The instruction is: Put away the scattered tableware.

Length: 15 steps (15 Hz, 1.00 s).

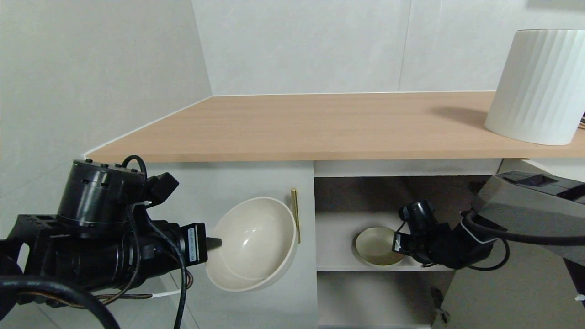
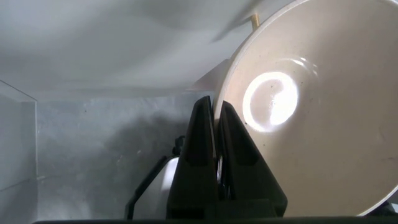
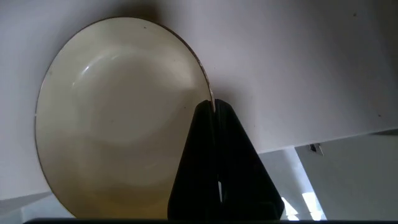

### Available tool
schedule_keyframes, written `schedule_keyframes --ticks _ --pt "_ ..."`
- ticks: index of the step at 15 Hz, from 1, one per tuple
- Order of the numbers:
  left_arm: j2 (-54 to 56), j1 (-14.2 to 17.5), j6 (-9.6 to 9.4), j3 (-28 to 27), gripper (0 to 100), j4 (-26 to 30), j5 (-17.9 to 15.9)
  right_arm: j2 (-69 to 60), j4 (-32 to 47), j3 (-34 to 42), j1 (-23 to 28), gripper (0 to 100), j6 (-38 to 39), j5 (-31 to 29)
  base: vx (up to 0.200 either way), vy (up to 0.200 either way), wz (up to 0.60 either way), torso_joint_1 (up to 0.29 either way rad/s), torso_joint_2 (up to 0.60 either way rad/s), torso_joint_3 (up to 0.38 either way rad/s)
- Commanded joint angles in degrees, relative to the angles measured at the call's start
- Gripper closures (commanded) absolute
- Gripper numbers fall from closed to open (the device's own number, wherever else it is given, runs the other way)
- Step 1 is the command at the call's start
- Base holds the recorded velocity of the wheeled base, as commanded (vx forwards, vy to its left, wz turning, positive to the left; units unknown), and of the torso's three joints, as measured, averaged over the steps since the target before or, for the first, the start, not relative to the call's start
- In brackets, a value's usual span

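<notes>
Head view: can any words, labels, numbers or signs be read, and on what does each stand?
No text can be read.
Left wrist label: print too small to read.
Right wrist label: print too small to read.
The bowl, plate and white ribbed container show no markings.

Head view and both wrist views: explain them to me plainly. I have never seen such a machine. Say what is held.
This is a two-armed robot. The wide picture comes from a camera on its head; the other two come from cameras on its wrists. The left tool is shut on the rim of a large bowl, held before a cupboard door. The right tool pinches the rim of a small plate at the open shelf. On the wooden counter stands a ribbed white container.
</notes>
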State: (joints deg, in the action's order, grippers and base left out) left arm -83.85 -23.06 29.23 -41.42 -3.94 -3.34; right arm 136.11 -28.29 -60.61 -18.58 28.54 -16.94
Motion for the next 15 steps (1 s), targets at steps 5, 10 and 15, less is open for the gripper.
schedule_keyframes --ticks 5,10,15 --pt "-0.3 -0.1 0.03 -0.1 100 0.0 0.0 1.6 0.2 -1.8 0.2 100 0.1 -0.4 0.000 0.000 0.00 0.000 0.00 0.000" --pt "-0.8 -0.1 0.03 -0.1 100 0.0 0.0 3.1 0.6 -4.6 0.8 100 0.1 -2.0 0.000 0.000 0.00 0.000 0.00 0.000" --pt "-0.8 -0.1 0.03 -0.1 100 0.0 0.1 3.5 0.6 -5.4 0.8 100 0.3 -2.2 0.000 0.000 0.00 0.000 0.00 0.000"
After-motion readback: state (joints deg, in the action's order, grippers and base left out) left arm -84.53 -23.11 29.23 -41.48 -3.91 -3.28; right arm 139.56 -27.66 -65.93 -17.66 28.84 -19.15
